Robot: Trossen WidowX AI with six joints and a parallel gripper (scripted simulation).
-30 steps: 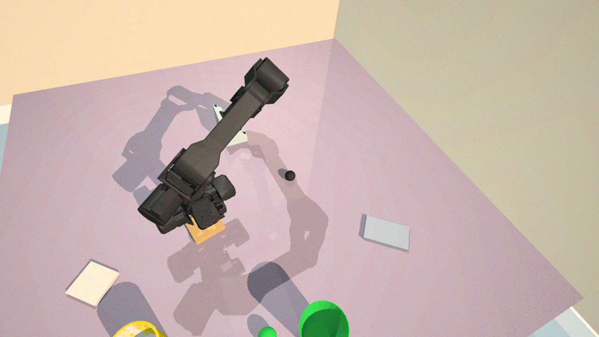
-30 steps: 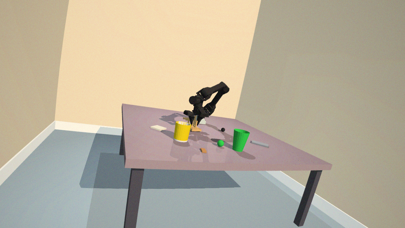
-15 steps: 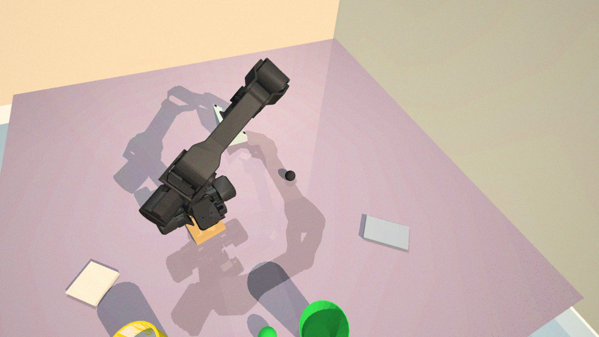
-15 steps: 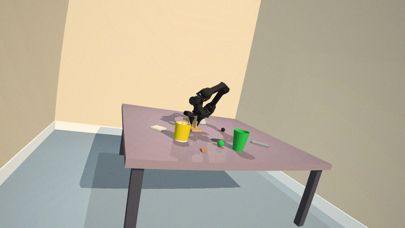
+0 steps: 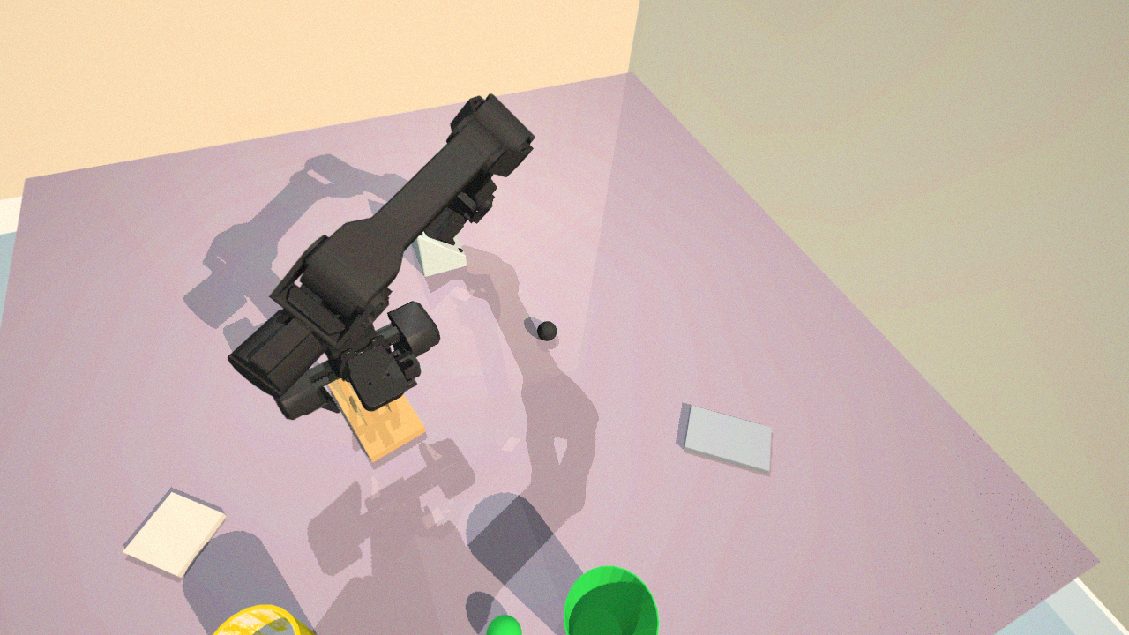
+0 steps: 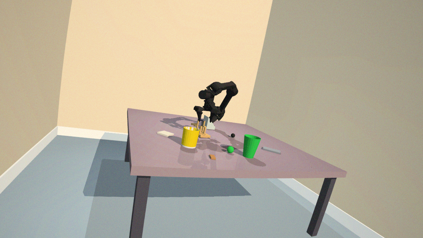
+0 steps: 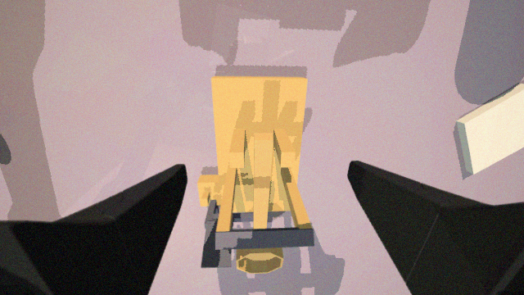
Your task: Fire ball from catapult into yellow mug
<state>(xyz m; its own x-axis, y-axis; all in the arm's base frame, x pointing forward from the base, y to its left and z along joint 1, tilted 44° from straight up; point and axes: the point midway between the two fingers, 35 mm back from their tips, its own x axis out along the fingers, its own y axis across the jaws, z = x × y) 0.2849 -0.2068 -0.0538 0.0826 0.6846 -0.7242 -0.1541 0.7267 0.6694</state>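
Observation:
The orange wooden catapult (image 5: 402, 430) (image 6: 204, 136) (image 7: 229, 92) stands on the table, its long base pointing to the top of the wrist view. Its small cup (image 7: 260, 266) is at the bottom of that view and looks empty. My gripper (image 6: 205, 121) (image 7: 269, 170) is open, with its fingers wide apart on either side of the catapult and touching nothing that I can see. The yellow mug (image 5: 264, 609) (image 6: 189, 138) stands upright. A green ball (image 5: 504, 626) (image 6: 230, 149) and a black ball (image 5: 546, 331) (image 6: 232, 135) lie apart on the table.
A green cup (image 5: 611, 612) (image 6: 251, 146) stands beside the green ball. A cream block (image 5: 175, 533) (image 6: 165, 133) (image 7: 497, 131) lies behind the mug. A grey block (image 5: 728, 438) (image 6: 271, 150) lies to the right. A small orange piece (image 6: 212, 157) lies near the front edge.

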